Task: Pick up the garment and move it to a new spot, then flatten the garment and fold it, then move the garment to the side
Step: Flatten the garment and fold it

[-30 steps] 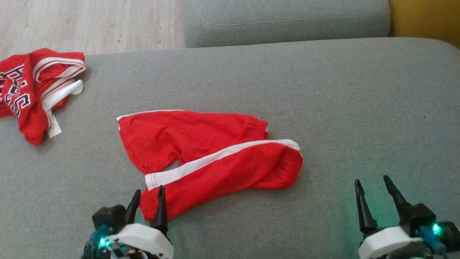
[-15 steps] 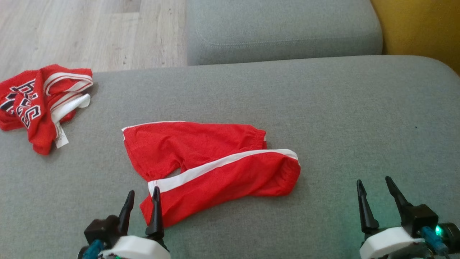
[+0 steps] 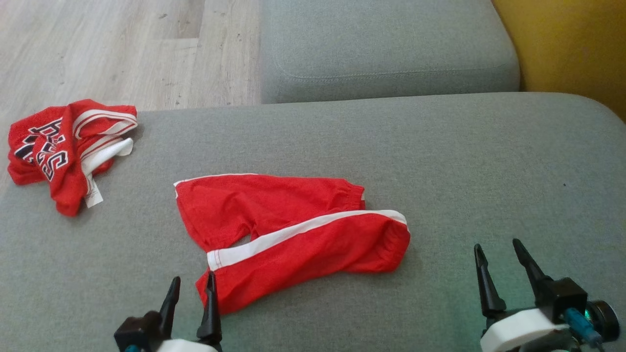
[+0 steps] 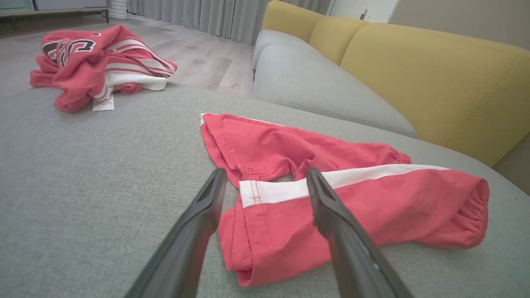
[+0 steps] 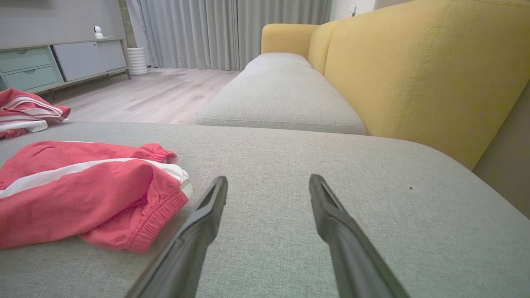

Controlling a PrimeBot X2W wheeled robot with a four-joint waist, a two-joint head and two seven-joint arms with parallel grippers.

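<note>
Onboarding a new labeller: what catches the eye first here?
The red shorts with a white stripe lie rumpled mid-seat on the grey sofa cushion, the open left hand poised at their near hem. A second red garment with lettering is bunched at the cushion's far-left edge; a yellow backrest rises on the right.

free: bare grey cushion (image 3: 489, 161) right of shorts (image 3: 293, 230) | obstacle: crumpled jersey (image 3: 63, 146) at far-left edge

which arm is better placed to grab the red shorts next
Left, probably. The left gripper, fingers open, points at the near hem of the red shorts; the right gripper, also open, sits over bare grey cushion, clear of them.
</note>
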